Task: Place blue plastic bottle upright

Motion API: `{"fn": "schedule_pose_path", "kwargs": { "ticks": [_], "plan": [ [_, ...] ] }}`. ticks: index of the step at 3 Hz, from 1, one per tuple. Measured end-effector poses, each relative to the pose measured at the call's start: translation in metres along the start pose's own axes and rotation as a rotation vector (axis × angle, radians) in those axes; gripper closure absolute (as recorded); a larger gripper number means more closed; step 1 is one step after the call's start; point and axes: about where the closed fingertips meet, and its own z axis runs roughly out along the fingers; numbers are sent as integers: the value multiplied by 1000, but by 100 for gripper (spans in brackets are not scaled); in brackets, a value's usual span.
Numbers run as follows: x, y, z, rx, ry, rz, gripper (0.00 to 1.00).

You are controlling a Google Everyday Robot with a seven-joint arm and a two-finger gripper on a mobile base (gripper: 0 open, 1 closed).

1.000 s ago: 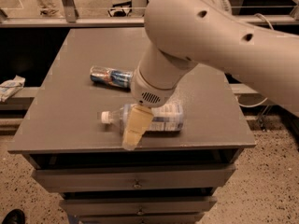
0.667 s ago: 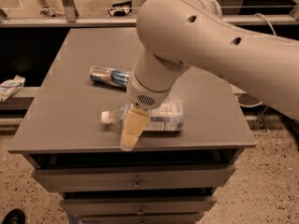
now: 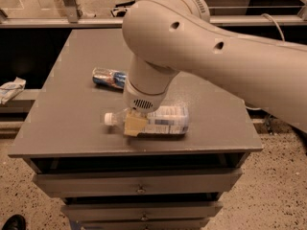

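The blue plastic bottle [image 3: 165, 120] lies on its side near the front edge of the grey cabinet top [image 3: 72, 99], its white cap [image 3: 109, 119] pointing left. My gripper [image 3: 135, 124] hangs from the big white arm and is down over the bottle's neck end; one tan finger pad [image 3: 134, 125] shows in front of the bottle. The rest of the gripper is hidden by the wrist.
A blue-and-silver drink can [image 3: 108, 77] lies on its side behind the bottle, partly hidden by the arm. The cabinet has drawers [image 3: 139, 182] below its front edge. A crumpled cloth [image 3: 10, 89] lies on a ledge to the left.
The arm has come lower and closer over the bottle. The tan finger has dropped from above the front edge down onto the bottle's neck end. The bottle has not moved.
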Motion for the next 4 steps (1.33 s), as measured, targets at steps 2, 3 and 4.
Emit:
{"fn": "schedule_pose_path", "kwargs": {
  "ticks": [2,3,4],
  "plan": [
    [7,-35,-30,3,-96,10,100],
    [4,-69,-65,1,-276,11,100],
    [-1,-92,-110,-3,-508,5,100]
  ]
}}
